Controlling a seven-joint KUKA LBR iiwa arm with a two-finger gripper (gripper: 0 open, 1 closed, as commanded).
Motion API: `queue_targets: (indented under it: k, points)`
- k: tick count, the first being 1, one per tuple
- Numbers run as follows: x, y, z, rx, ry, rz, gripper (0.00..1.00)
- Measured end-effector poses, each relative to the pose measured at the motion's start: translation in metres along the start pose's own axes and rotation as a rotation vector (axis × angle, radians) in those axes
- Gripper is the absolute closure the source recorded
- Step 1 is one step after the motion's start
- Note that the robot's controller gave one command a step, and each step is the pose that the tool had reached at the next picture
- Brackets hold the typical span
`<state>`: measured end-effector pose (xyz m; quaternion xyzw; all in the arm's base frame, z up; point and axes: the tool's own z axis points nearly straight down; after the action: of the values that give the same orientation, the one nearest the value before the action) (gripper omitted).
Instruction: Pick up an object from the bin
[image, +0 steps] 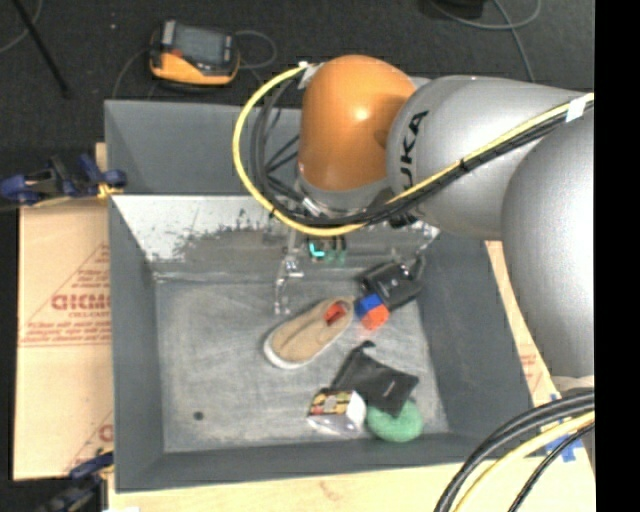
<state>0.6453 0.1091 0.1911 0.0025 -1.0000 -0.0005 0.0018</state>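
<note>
Over the back half of the grey metal bin (135, 330) reaches the silver arm (480, 150), coming in from the right, its wrist capped by a rounded orange cover (350, 120) with yellow and black cables looped about it. Below that cover the gripper (288, 285) hangs near the bin's rear wall, a small teal light glowing on its body; whether it is apart or together cannot be told, and nothing can be made out in its grasp. Nearest to it, just in front and slightly to the right, lies a beige shoe-shaped thing (300, 338) with a white sole edge and a red patch on its upper part, stretched slantwise across the middle of the bin floor; whether the gripper touches it cannot be told. Towards the front right, a black folded piece (378, 380) lies flat, its back corner close to the shoe. A black boxy thing (393, 282) sits behind and to the right of the shoe, beneath the arm. At the front right, a green rounded lump (395, 424) rests against the black folded piece, and just left of it lies a small wrapped box (335, 408) with many-coloured print. Smallest is an orange and blue block (372, 313), touching the black boxy thing and just beside the shoe's red-patched end.
</note>
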Motion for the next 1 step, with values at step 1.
queue_targets:
  k: [1]
  points:
    - [-0.0015, -0.0006, -0.0054, -0.001, -0.008, 0.004, 1.0]
